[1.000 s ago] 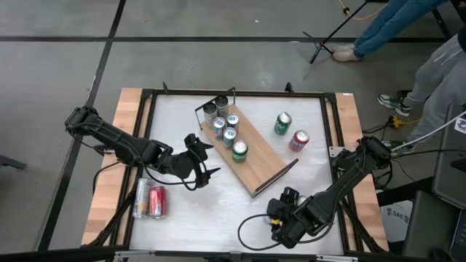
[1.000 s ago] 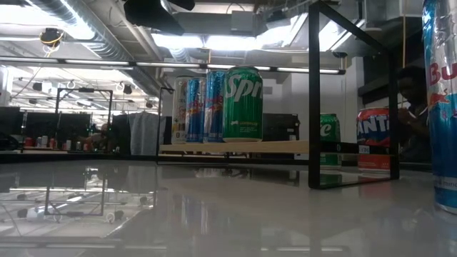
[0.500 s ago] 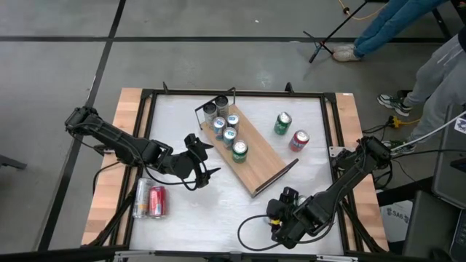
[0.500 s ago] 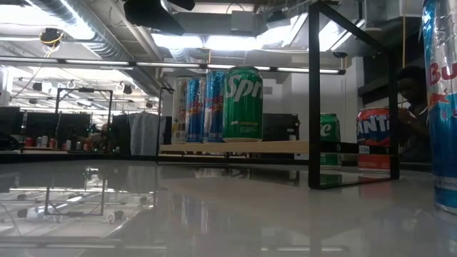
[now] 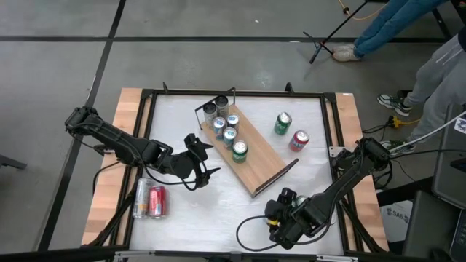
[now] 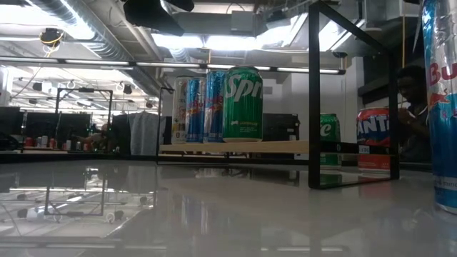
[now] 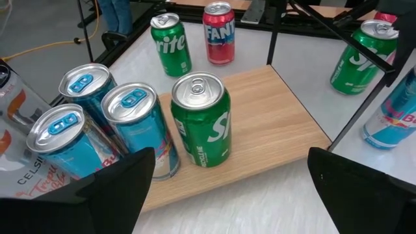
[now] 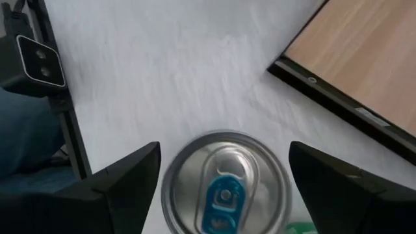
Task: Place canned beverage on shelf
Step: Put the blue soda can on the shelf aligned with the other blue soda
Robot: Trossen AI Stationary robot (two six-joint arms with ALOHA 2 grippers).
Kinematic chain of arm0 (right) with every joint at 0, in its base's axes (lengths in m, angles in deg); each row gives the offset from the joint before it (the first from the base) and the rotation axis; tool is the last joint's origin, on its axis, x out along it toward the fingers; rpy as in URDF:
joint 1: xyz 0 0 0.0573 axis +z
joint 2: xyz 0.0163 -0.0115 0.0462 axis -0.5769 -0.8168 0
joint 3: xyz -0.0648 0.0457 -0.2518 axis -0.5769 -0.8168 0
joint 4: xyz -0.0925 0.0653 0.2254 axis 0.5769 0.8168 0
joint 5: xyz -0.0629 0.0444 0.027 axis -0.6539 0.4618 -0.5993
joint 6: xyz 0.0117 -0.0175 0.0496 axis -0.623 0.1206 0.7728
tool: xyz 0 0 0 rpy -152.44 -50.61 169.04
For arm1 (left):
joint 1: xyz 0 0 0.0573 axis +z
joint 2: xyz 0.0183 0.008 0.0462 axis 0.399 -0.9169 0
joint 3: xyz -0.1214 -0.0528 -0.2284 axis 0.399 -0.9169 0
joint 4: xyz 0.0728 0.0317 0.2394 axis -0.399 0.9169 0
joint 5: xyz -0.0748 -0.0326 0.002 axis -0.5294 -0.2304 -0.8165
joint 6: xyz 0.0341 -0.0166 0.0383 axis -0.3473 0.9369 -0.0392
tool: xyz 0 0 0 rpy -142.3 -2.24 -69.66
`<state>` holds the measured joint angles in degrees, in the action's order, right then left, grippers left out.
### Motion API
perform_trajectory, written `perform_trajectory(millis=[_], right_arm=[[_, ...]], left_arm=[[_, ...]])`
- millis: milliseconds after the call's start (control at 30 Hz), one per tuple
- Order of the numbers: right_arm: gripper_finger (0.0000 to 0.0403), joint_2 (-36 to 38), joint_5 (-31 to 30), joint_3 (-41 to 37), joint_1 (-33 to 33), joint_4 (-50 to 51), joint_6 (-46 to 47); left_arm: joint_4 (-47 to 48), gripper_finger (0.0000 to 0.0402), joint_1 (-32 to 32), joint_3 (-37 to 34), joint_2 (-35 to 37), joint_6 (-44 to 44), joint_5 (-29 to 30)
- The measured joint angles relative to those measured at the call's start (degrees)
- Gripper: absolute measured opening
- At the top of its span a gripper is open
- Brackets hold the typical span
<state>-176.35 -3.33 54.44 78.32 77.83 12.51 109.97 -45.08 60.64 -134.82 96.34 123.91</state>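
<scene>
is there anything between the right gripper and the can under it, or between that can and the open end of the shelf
Nothing visible. The right gripper sits open directly over the blue-tabbed can, fingers either side of its top. Only bare white tabletop lies between that can and the shelf, whose near end is free of cans.

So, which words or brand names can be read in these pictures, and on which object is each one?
"Spri": green can on the shelf.
"rite": green can on the table.
"FAN": red can.
"CELSI": pale can.
"Bu": tall blue can.
Text on the blue cans on the shelf is unreadable.
</scene>
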Motion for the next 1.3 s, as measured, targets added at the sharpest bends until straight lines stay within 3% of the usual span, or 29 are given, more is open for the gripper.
perform_trajectory(millis=[367, 700, 933, 1300], right_arm=[[0.0317, 0.0, 0.0, -1.2, 0.0, -0.4, 0.3], [0.0213, 0.0, 0.0, -1.2, 0.1, 0.0, 0.2], [0.0222, 0.1, 0.1, -0.7, 0.0, 0.7, -2.3], [0.0219, 0.2, 1.4, 8.0, 0.0, 9.1, -12.8]], left_arm=[[0.0, 0.0394, 0.0, 0.0, 0.0, 0.0, 0.0], [0.0, 0.0394, 0.0, 0.0, 0.0, 0.0, 0.0], [0.0, 0.0394, 0.0, 0.0, 0.0, 0.0, 0.0], [0.0, 0.0394, 0.0, 0.0, 0.0, 0.1, 0.0]])
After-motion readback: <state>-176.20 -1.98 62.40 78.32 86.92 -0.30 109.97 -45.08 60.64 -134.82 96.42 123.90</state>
